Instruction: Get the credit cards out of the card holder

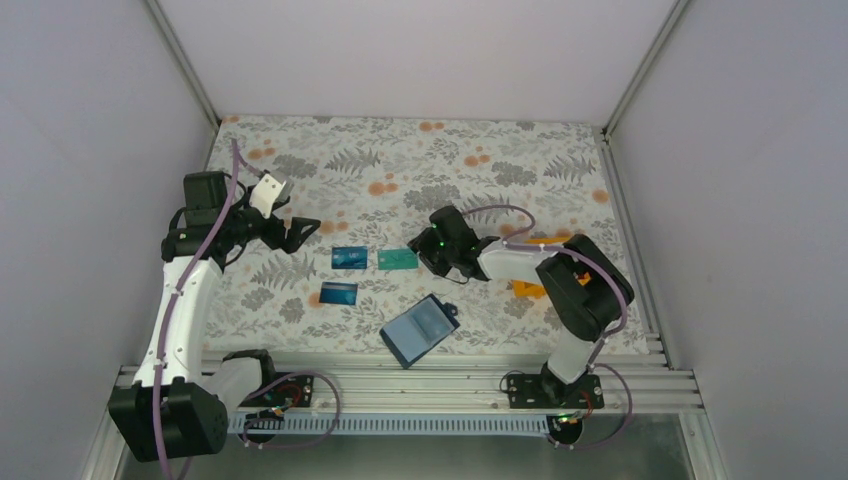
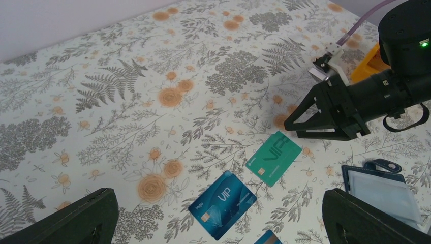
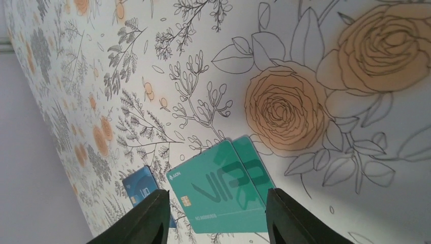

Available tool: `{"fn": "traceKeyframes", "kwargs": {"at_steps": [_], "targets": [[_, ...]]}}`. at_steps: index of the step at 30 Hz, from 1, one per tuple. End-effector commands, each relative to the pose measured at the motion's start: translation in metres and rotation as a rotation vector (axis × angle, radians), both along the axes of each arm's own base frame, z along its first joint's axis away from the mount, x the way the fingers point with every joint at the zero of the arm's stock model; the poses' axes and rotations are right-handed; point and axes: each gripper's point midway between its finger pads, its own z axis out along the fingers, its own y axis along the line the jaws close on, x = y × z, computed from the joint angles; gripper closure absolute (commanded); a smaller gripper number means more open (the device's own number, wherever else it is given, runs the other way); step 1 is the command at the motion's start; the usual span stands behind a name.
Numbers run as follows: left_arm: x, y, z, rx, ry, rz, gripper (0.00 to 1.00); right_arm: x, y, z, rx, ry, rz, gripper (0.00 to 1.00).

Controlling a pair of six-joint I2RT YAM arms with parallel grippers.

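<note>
The teal-green card (image 1: 398, 259) lies flat on the floral table. My right gripper (image 1: 420, 248) is open just right of it, and in the right wrist view the card (image 3: 223, 188) lies between the open fingers (image 3: 147, 218), not gripped. Two blue cards (image 1: 350, 257) (image 1: 339, 293) lie to its left. The blue card holder (image 1: 420, 330) lies open near the front edge. My left gripper (image 1: 305, 235) is open and empty, hovering left of the cards. Its view shows the teal card (image 2: 273, 157), a blue card (image 2: 222, 204), the holder (image 2: 378, 188) and the right gripper (image 2: 292, 128). No red card shows.
An orange bin (image 1: 530, 288) is partly hidden under the right arm and also shows in the left wrist view (image 2: 371, 63). White walls enclose the table on three sides. A metal rail (image 1: 420, 380) runs along the near edge.
</note>
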Motion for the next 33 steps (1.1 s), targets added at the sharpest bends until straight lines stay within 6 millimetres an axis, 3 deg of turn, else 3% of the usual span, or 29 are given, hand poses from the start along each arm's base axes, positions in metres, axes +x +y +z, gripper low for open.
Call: {"fn": "traceKeyframes", "kwargs": {"at_steps": [1, 4, 6, 9, 11, 17, 24, 29, 33], "targets": [[-0.003, -0.002, -0.001, -0.006, -0.004, -0.021, 0.00, 0.001, -0.006, 0.025, -0.015, -0.043, -0.033, 0.48], [-0.002, -0.002, -0.002, -0.008, -0.002, -0.022, 0.00, 0.013, -0.008, 0.075, -0.078, -0.232, 0.025, 0.48], [-0.002, -0.002, 0.000, -0.011, -0.003, -0.021, 0.00, 0.021, -0.004, 0.115, -0.211, -0.400, 0.118, 0.46], [-0.003, -0.003, 0.002, -0.014, -0.008, -0.024, 0.00, 0.009, -0.003, 0.144, -0.429, -0.501, 0.281, 0.43], [-0.004, -0.002, 0.001, -0.014, -0.009, -0.022, 0.00, -0.012, 0.001, 0.145, -0.477, -0.510, 0.412, 0.40], [-0.002, -0.002, -0.001, -0.015, -0.001, -0.020, 0.00, -0.089, -0.009, 0.088, -0.581, -0.291, 0.719, 0.30], [-0.003, 0.002, 0.000, -0.017, -0.009, -0.007, 0.00, -0.180, 0.010, 0.047, -0.625, -0.135, 1.046, 0.13], [-0.003, 0.003, 0.001, -0.024, -0.008, -0.004, 0.00, -0.212, 0.012, 0.003, -0.789, -0.051, 1.182, 0.12], [-0.005, 0.002, 0.002, -0.032, -0.014, -0.009, 0.00, -0.218, 0.009, -0.021, -0.873, -0.002, 1.217, 0.18]]}}
